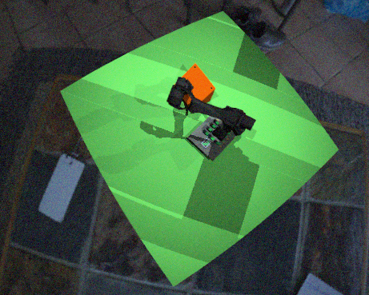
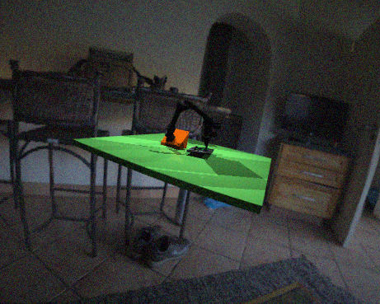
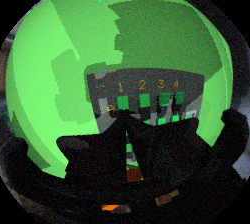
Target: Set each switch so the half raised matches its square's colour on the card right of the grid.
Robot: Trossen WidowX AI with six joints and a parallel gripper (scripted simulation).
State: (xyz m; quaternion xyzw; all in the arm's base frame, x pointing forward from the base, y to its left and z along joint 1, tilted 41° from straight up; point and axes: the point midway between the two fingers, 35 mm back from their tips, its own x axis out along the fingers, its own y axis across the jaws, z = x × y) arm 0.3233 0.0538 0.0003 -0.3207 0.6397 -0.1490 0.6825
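One dark arm arched over the panel, closed fingers pointing down.

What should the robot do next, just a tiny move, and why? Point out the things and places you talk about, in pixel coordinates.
Perhaps lift the jaws a little. They sit low over the switch panel (image 1: 211, 157) (image 2: 201, 154) (image 3: 147, 75), blocking part of the wrist view, so nearby switches are hard to check against the card before another press.

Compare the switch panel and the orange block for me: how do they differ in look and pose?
The switch panel is grey with green parts; the orange block is one plain bright colour. The switch panel sits low; the orange block stands taller, with a sloping face. The switch panel lies beneath the claw; the orange block is beside the arm's base. Both rest on the green tabletop.
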